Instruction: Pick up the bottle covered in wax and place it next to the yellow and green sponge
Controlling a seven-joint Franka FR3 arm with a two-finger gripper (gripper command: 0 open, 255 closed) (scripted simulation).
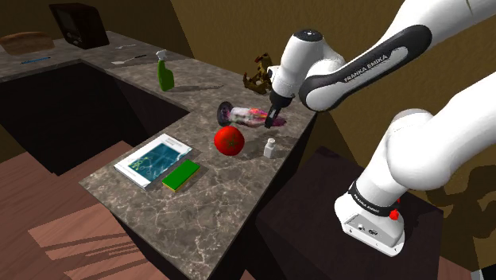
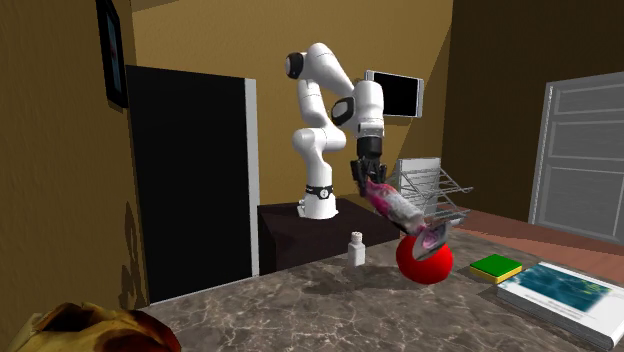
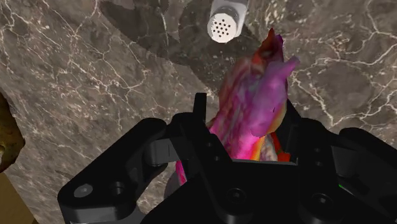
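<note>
1. Wax-coated bottle [image 2: 400, 208] is my cargo, but biggest first. The marbled counter [image 1: 215, 211] runs from the stand towards the shoulder view's left. Its near edge lies close to the drop zone, so an overshoot could tip the bottle off.
2. My white arm [image 1: 358, 71] reaches over the counter's right part. A fast sweep could set the load swinging.
3. A book [image 1: 153, 159] lies at the sponge's left, so close I cannot tell whether they touch. That side is blocked, and a landing there would leave the bottle on the cover.
4. The bottle, streaked pink and purple, hangs tilted and, I judge, clear of the counter. Its free end dips towards the tomato.
5. The gripper [image 1: 274, 121] is clamped on one end of the bottle. With all the length hanging beyond the fingers, I expect it to pivot or slip if jolted.
6. A red tomato [image 1: 229, 140] sits between the bottle and the sponge. A low, straight carry would clip it with the drooping end and send it rolling.
7. The yellow-and-green sponge [image 1: 182, 176] lies at the counter's near left. It is light, so a nudge on landing could push it aside.
8. A small white shaker [image 3: 223, 25] stands near the gripper, on the tomato's right, easily toppled.
</note>
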